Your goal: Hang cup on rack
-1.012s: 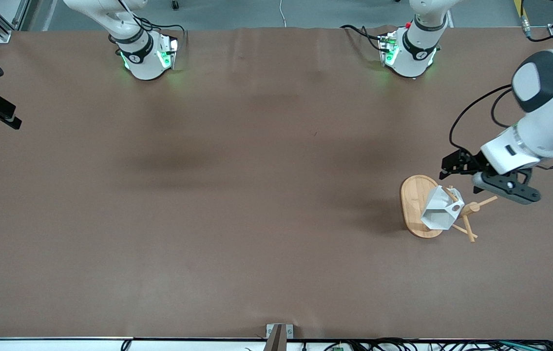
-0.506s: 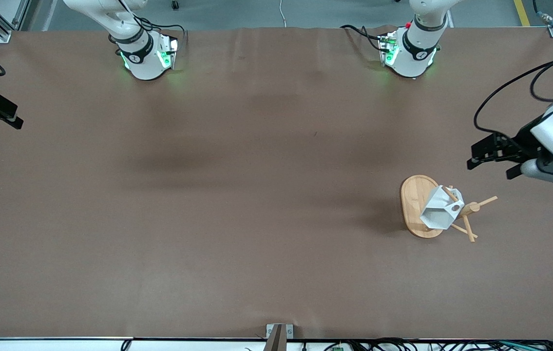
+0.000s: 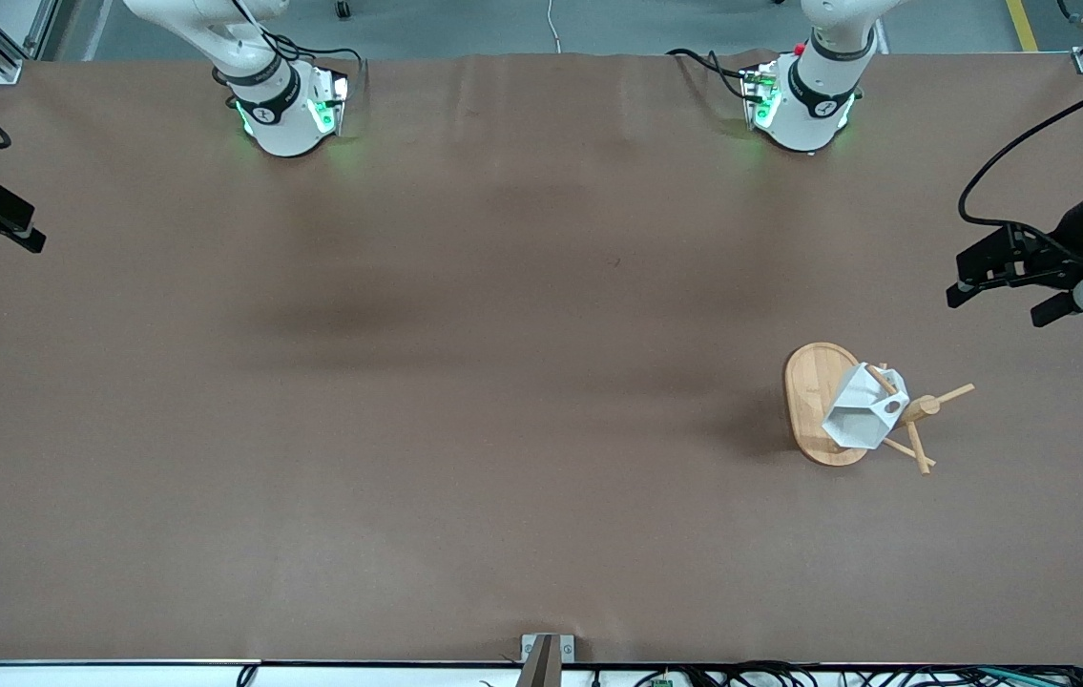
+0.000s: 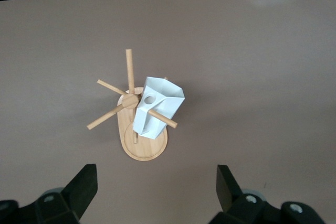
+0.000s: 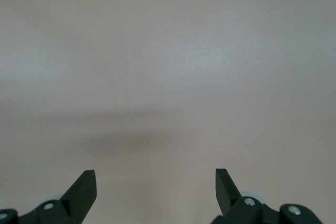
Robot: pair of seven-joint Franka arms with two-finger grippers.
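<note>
Cup hung on rack; task judged complete, nothing left but clearing the arms.

Nearest the front camera: rack (image 3: 822,405), bamboo, upright on its oval base toward the left arm's end of the table, with cup (image 3: 864,412) carried on one peg, the peg passing through the hole in the handle, body tilted and hanging over the base, clear of the table (image 3: 465,382). Confirmed in the left wrist view: cup (image 4: 156,107) threaded on a peg beside the post of rack (image 4: 137,129), no finger touching it. Farther up: left gripper (image 3: 1004,286) over bare table at that same end, well apart from the rack, fingers spread wide, holding nothing. Right gripper (image 5: 155,187) over bare table, waiting, fingers likewise apart and empty.
</note>
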